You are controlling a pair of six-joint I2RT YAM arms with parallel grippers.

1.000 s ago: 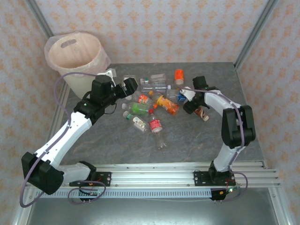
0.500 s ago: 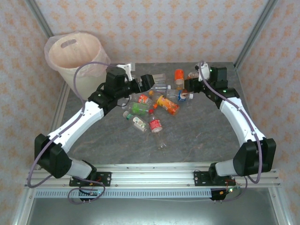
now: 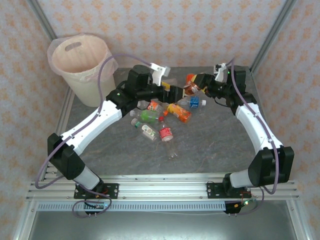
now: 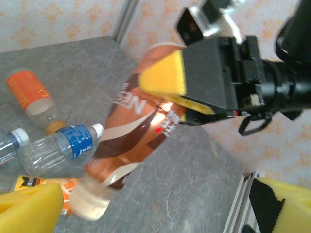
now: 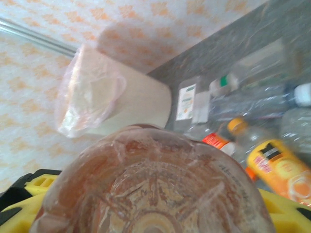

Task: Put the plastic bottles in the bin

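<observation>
Your right gripper (image 3: 198,84) is clamped across a brown-labelled plastic bottle (image 4: 127,141), which it holds tilted above the far middle of the grey table (image 3: 215,145), with the bottle's base turned toward its own wrist camera. Your left gripper (image 3: 175,93) faces it from just beside the bottle, jaws spread wide with nothing between them. The other plastic bottles (image 3: 159,119) lie clustered on the table below, and the bin (image 3: 86,90) stands well apart at the far left corner.

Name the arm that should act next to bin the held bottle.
Left, probably. The open left tool faces the brown-labelled bottle that the right tool holds up, and the bin stands on its side.
</observation>
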